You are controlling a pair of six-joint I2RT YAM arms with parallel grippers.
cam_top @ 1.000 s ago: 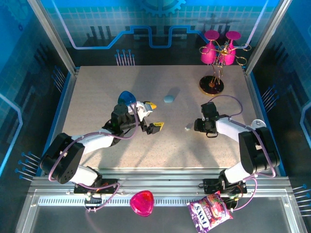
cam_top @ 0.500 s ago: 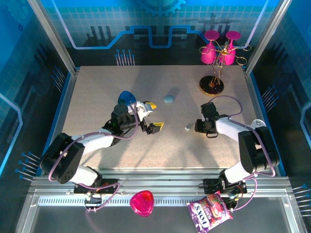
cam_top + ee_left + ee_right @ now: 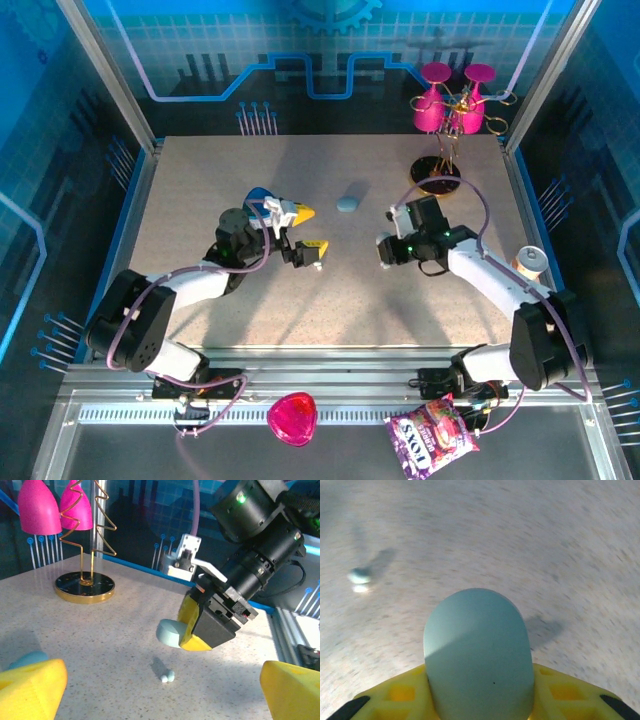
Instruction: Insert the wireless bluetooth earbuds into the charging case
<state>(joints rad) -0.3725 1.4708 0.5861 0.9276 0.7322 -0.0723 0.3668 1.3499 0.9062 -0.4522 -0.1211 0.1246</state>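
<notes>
The right gripper (image 3: 194, 629) squeezes the case (image 3: 476, 650). 1 earbud (image 3: 167, 676) lies just in front, toward the left gripper (image 3: 311, 229), whose fingers are spread.

earbud (image 3: 167, 676) on table (image 3: 100, 645), perhaps below case (image 3: 168, 632)

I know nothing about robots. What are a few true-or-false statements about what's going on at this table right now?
1. An earbud lies loose on the table. True.
2. The left gripper is shut on that earbud. False: it is open and holds nothing.
3. The right gripper holds a pale-blue case. True.
4. The cups on the gold stand are green. False: they are pink.
</notes>
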